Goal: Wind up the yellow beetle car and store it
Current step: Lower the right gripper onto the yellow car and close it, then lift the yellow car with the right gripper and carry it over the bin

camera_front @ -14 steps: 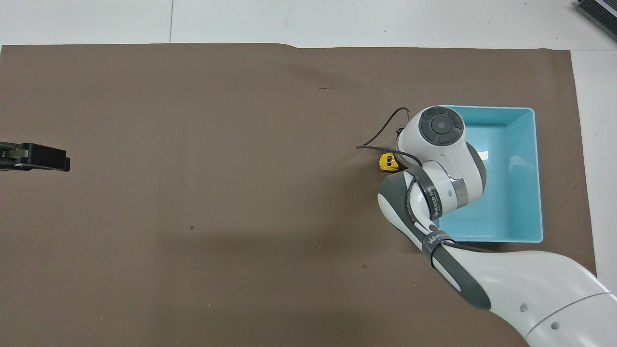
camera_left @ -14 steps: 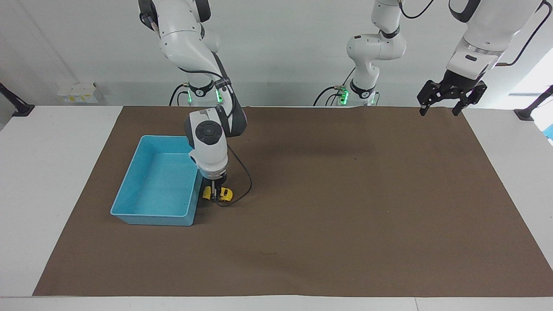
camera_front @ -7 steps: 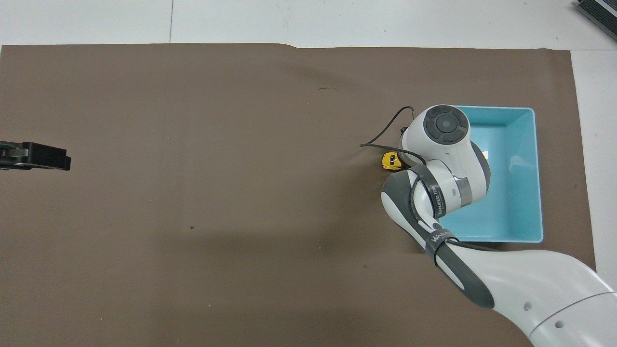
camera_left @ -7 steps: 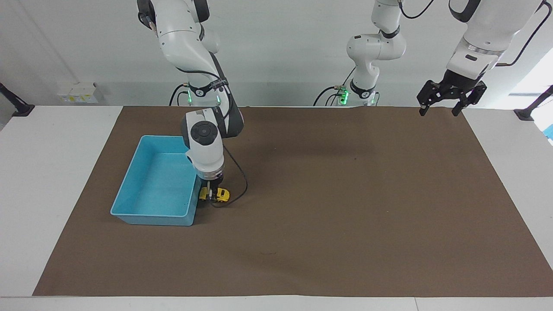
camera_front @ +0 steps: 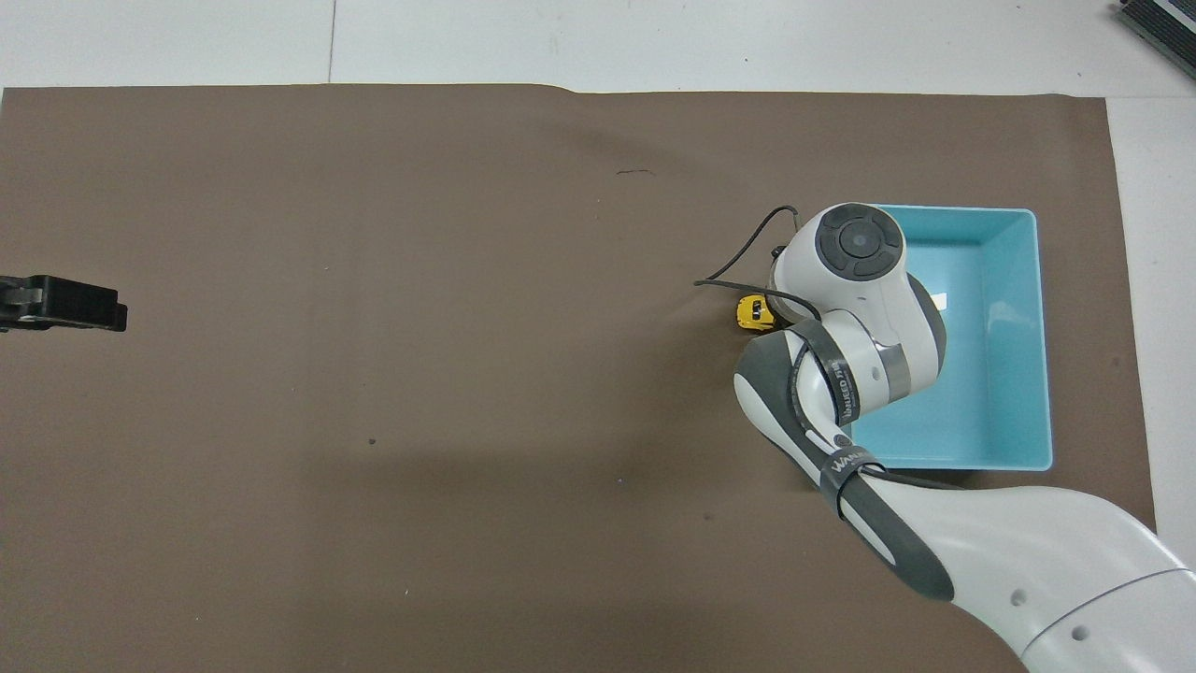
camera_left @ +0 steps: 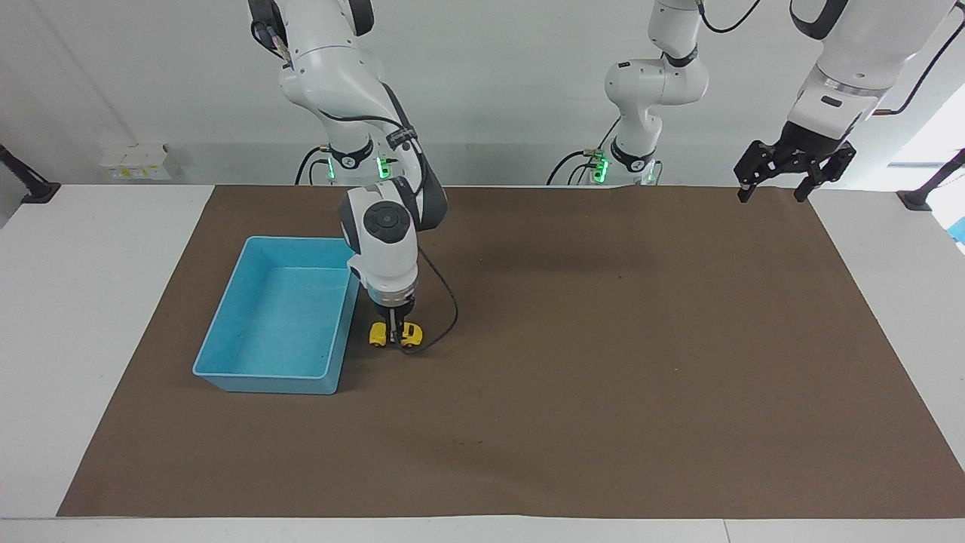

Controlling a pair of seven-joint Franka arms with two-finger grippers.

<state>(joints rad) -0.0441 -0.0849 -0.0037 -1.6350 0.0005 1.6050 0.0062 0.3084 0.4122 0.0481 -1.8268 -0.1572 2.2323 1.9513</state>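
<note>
At the right arm's end of the brown mat (camera_left: 603,377), the light blue bin (camera_left: 264,383) stands empty, its long wall just beside the action. Next to it, you see the right gripper (camera_left: 395,332) pointing straight down, clamped across the middle of the yellow beetle car (camera_left: 412,334), whose yellow ends stick out on either side of the fingers. The car sits low at the mat, outside the bin and toward the table's middle from its wall.

A second ago the car was closer to the bin wall. Half a second ago it was closer still, almost against it. Now it has been drawn away again, toward the left arm's end. That back-and-forth along the mat reads as the winding stroke, wheels dragged to load the spring. Storing has not begun.

Across the table, the left gripper (camera_left: 793,177) hangs with its fingers spread and holding nothing. It is over the mat at the left arm's end, about midway between its near and far edges, and it waits.

From overhead, the right arm's wrist hides most of the car (camera_front: 753,312).
</note>
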